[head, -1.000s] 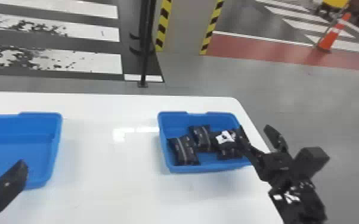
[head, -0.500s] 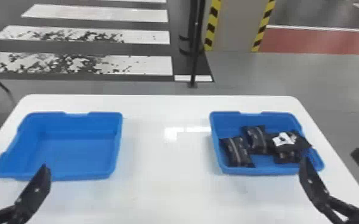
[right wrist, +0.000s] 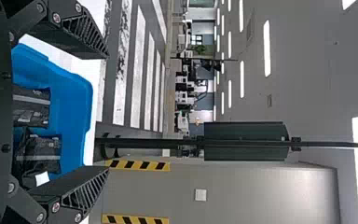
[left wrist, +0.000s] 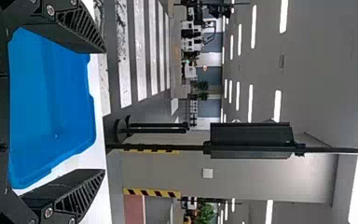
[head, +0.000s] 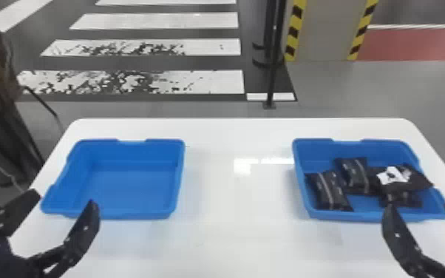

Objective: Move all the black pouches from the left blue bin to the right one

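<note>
The black pouches [head: 329,190] are held in the right bin [head: 316,151], at three o'clock from the table's middle; the left bin [head: 133,192] is seen at nine o'clock. The left gripper [head: 63,199] and right gripper [head: 422,205] are both spread wide, and nothing is held. The top pouch [head: 417,181] is piled by the rim at three o'clock, so it could be tipped out if it were bumped by the right gripper. On it a white label [head: 388,176] is seen; no words can be read.
</note>
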Robot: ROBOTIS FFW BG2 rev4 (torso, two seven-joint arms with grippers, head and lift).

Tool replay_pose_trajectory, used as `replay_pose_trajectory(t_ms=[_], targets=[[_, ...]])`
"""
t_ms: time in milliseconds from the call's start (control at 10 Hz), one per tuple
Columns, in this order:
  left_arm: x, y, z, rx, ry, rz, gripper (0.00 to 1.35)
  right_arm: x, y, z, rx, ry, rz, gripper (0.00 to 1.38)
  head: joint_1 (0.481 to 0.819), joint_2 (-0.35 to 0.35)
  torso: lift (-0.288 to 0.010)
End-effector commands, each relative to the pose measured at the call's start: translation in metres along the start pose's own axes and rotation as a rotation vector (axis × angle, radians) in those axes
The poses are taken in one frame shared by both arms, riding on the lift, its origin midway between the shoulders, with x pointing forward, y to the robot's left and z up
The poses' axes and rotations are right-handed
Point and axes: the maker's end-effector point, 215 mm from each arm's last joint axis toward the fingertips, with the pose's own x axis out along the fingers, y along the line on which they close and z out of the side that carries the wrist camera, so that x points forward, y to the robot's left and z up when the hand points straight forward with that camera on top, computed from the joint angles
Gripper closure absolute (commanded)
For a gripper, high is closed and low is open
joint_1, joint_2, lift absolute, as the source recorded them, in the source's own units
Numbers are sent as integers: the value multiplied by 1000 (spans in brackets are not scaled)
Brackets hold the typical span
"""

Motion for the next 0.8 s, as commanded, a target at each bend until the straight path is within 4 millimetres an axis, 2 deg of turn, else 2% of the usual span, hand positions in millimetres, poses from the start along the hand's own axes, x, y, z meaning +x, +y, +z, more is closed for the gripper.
replay_pose_trajectory(t_ms=[0, 400, 700], targets=[[2, 4, 2, -12, -7, 10, 130, 4, 5, -2, 18, -6, 6, 188, 695, 62, -140], [6, -8, -4, -40, 9, -22, 130, 10, 6, 4, 26, -26, 9, 188, 695, 73, -140], [6, -7, -6, -48, 14, -18, 130, 11, 9, 7, 35, -33, 12, 188, 695, 65, -140]])
